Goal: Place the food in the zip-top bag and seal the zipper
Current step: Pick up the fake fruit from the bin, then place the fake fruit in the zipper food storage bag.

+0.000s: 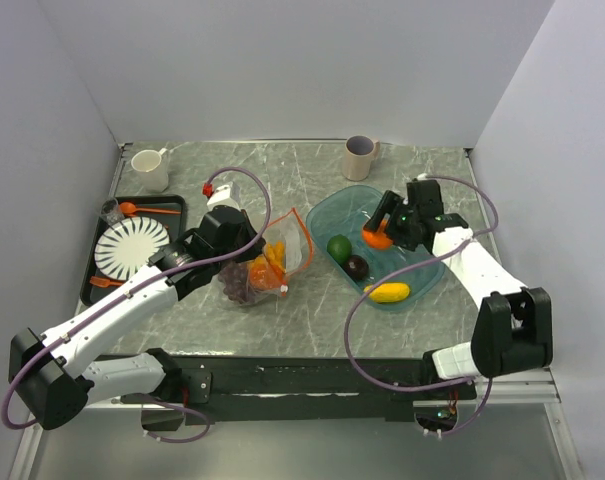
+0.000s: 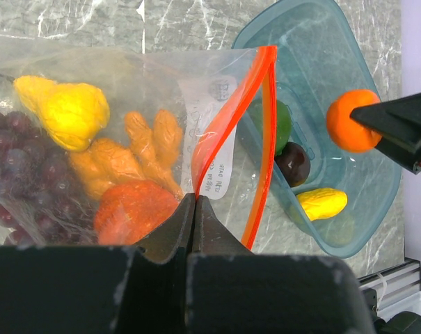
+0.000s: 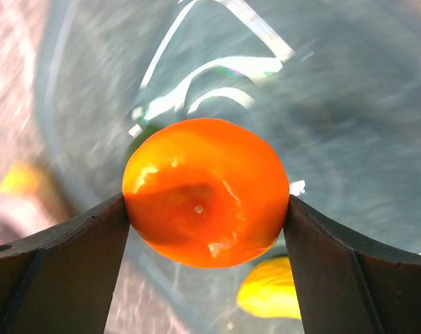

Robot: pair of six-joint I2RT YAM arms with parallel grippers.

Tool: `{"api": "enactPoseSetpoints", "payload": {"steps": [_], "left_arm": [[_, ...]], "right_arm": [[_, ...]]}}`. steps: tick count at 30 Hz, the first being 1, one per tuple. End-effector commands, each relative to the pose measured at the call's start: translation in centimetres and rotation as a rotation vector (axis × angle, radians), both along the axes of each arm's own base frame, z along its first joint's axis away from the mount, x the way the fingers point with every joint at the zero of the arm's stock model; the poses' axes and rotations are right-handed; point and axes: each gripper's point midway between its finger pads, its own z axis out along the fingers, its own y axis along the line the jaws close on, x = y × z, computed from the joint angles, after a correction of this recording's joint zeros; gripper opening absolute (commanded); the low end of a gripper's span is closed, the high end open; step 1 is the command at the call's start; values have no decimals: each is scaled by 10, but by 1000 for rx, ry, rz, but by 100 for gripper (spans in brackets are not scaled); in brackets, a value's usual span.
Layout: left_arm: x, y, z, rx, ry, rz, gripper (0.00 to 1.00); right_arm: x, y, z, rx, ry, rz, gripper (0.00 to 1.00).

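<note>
The clear zip-top bag (image 1: pixel 272 262) lies mid-table with its orange-red zipper (image 2: pixel 232 125) gaping open toward the teal bowl (image 1: pixel 427 268). Inside it are purple grapes (image 2: pixel 19 174), a yellow pear-like piece (image 2: pixel 67 111), orange bits (image 2: pixel 140 153) and a red-orange fruit (image 2: pixel 133 212). My left gripper (image 2: pixel 196 198) is shut on the bag's mouth edge. My right gripper (image 3: pixel 207 209) is shut on the orange (image 3: pixel 205 191) and holds it above the bowl (image 3: pixel 349 104); the orange also shows in the top view (image 1: pixel 377 238). The avocado (image 1: pixel 339 246), dark plum (image 1: pixel 357 266) and yellow lemon (image 1: pixel 387 292) lie in the bowl.
A black tray (image 1: pixel 174 208) at the left holds a white striped plate (image 1: pixel 130 247), an orange spoon (image 1: pixel 142 209) and a fork (image 1: pixel 107 282). A white mug (image 1: pixel 150 168) stands at the back left and a beige mug (image 1: pixel 360 157) at the back centre. Walls enclose the table.
</note>
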Motion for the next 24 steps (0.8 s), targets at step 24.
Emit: {"api": "enactPoseSetpoints", "payload": {"steps": [24], "left_arm": [[2,-2,19,-49,-45,-3,1]], "right_arm": [[-49,205,90,150,-157,578,68]]}}
